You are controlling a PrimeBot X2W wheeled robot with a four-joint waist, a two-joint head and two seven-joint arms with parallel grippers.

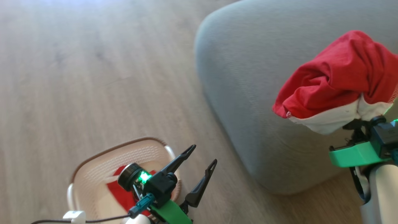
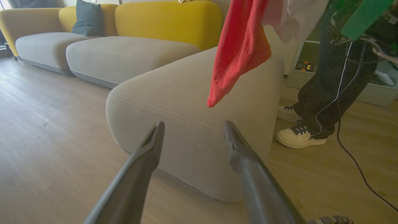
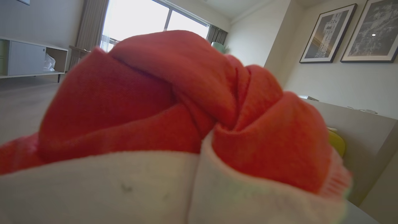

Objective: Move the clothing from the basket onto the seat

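Note:
My right gripper (image 1: 361, 119) is shut on a bunched red garment with white panels (image 1: 339, 77), part of the clothing, held up over the right part of the grey seat (image 1: 248, 77). Its fingers are buried in the cloth (image 3: 174, 102). This garment (image 2: 241, 46) hangs above the seat (image 2: 174, 93) without touching it. A second red piece of clothing (image 1: 124, 193) lies in the cream basket (image 1: 102, 174) on the floor at the lower left. Above the basket's right side my left gripper (image 1: 204, 153) is open and holds nothing; its fingers (image 2: 152, 146) point at the seat's rounded corner.
Wooden floor (image 1: 93, 77) lies left of the seat. A person's legs and pale shoes (image 2: 300, 137) stand just right of the seat, with a dark cable (image 2: 354, 158) trailing on the floor. More grey cushions with yellow backs (image 2: 168, 18) stretch behind.

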